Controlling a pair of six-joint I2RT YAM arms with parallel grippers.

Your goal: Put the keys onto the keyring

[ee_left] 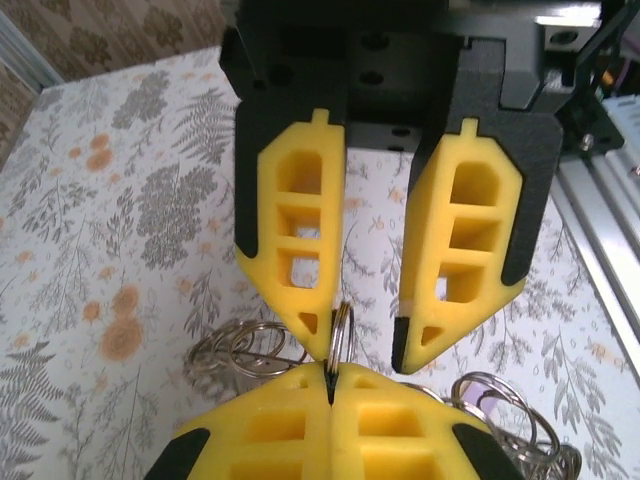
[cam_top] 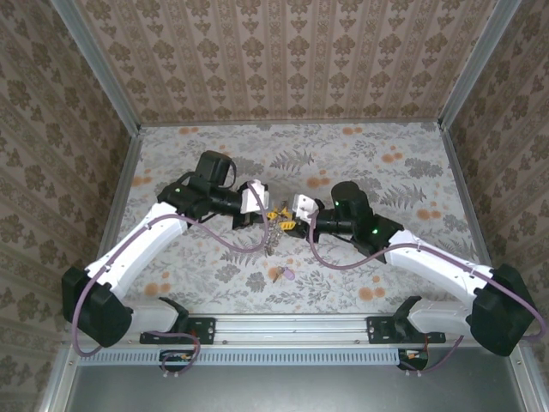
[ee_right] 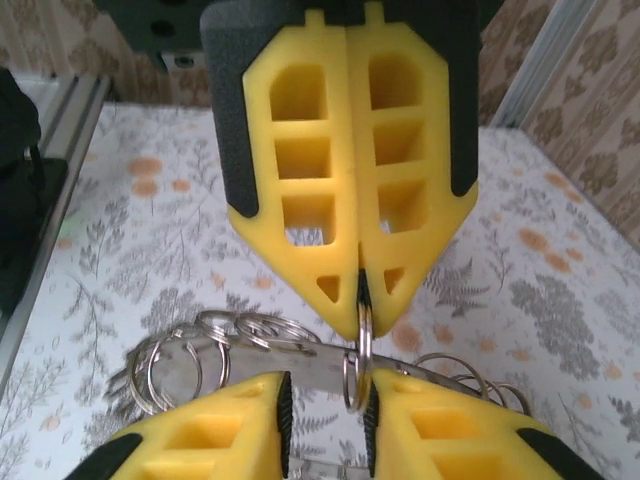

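Left gripper (ee_left: 331,388): shut tight, its pads pinching the thin rim of the keyring (ee_left: 341,325) edge-on and holding it up off the counter (ee_left: 120,200).
Right gripper (ee_left: 365,345): jaws partly apart, one finger on each side of the same ring, not clamping it.
Keyring: a thin metal split ring. It is likely light, stiff, springy and slick, so it may twist or slip between foam pads. It is best held by the rim, leaving the split end free.
Keys (cam_top: 283,273): small purple and tan pieces that appear to lie on the counter below both grippers, apart from the ring. They are flat and probably awkward to lift.
Other rings (ee_right: 190,360): a bunch sits just beside and below the held ring. I cannot tell whether they are linked to it. They may swing or tangle.
In the way: both grippers' fingertips crowd the ring, leaving little room for a key.
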